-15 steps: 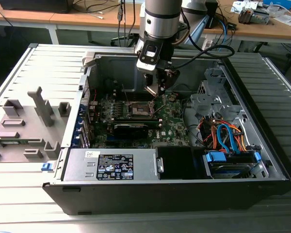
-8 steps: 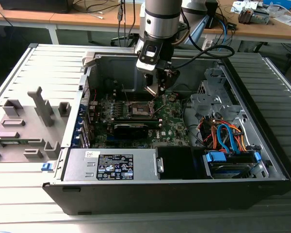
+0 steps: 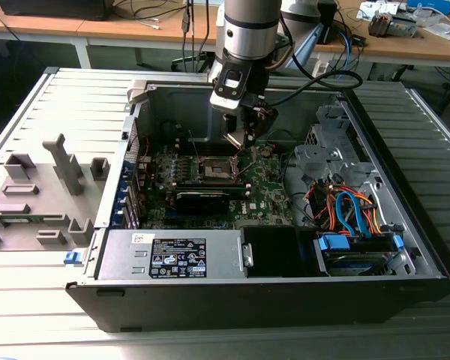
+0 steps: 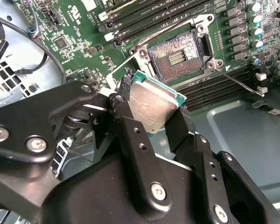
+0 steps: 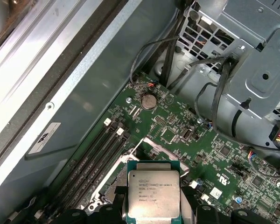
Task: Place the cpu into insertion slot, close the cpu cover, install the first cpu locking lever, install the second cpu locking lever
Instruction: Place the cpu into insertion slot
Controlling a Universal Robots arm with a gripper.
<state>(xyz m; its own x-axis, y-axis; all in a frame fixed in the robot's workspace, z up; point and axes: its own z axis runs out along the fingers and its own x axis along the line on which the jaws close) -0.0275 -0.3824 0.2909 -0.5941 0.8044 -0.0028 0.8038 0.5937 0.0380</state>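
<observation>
Two jaws hold cpu (image 4: 151, 105); lever (image 4: 238, 81) beside insertion slot (image 4: 176, 51).

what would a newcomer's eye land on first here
The silvery cpu is clamped in the black jaws and held above the green board. Just beyond it in the second wrist view, the insertion slot lies open and empty. All of it sits inside an open computer case.
</observation>
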